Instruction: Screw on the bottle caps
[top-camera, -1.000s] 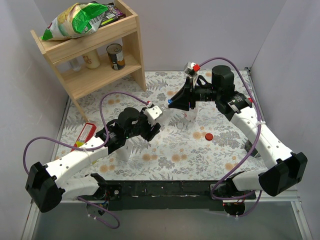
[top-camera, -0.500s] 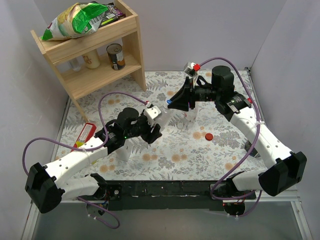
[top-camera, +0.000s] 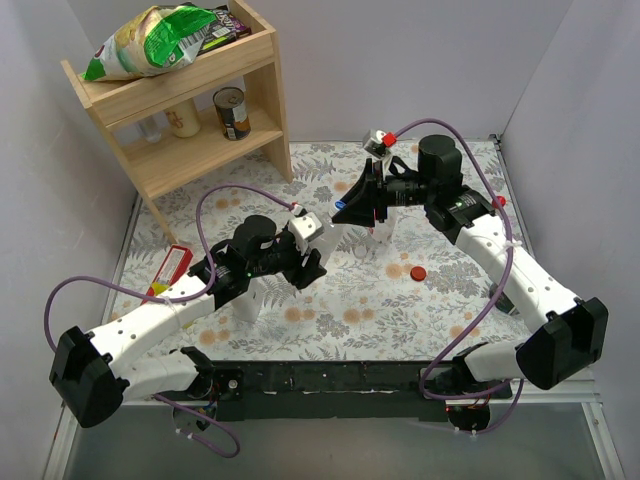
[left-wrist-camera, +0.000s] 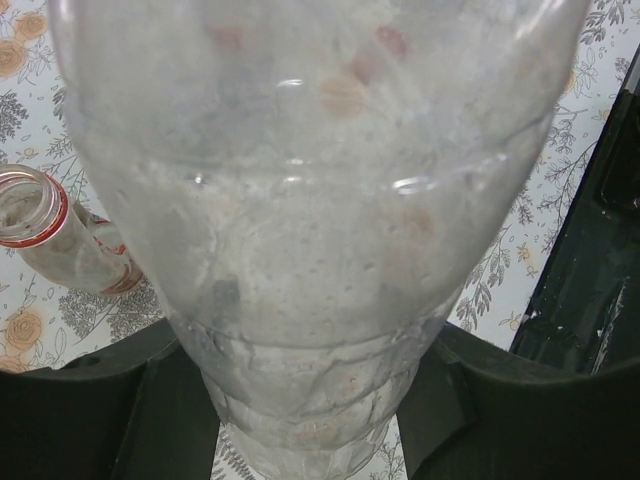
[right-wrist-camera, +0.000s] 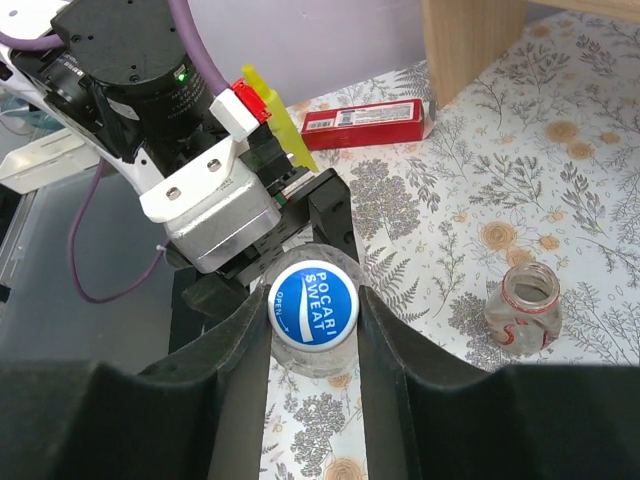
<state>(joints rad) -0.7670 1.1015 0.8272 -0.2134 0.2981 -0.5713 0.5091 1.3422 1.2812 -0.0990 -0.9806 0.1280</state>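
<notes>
My left gripper (left-wrist-camera: 310, 405) is shut on the base of a clear plastic bottle (left-wrist-camera: 310, 200), which it holds tilted up off the table toward the right arm (top-camera: 328, 226). My right gripper (right-wrist-camera: 313, 312) is shut on a blue bottle cap (right-wrist-camera: 313, 308) marked Pocari Sweat. The cap sits on that bottle's neck (right-wrist-camera: 322, 368); in the top view it shows as a blue spot (top-camera: 341, 205). A small open bottle (right-wrist-camera: 520, 310) with a red-and-white label stands on the mat (left-wrist-camera: 50, 235). One loose red cap (top-camera: 418, 272) lies on the mat to the right.
A wooden shelf (top-camera: 200, 110) at the back left carries a can (top-camera: 231, 112) and a snack bag (top-camera: 155, 38). A flat red packet (right-wrist-camera: 365, 122) lies on the mat by the left arm (top-camera: 170, 268). Grey walls close in both sides.
The right wrist has shifted slightly toward the front while keeping the blue cap on the bottle's neck. The left gripper with the bottle has edged a little.
</notes>
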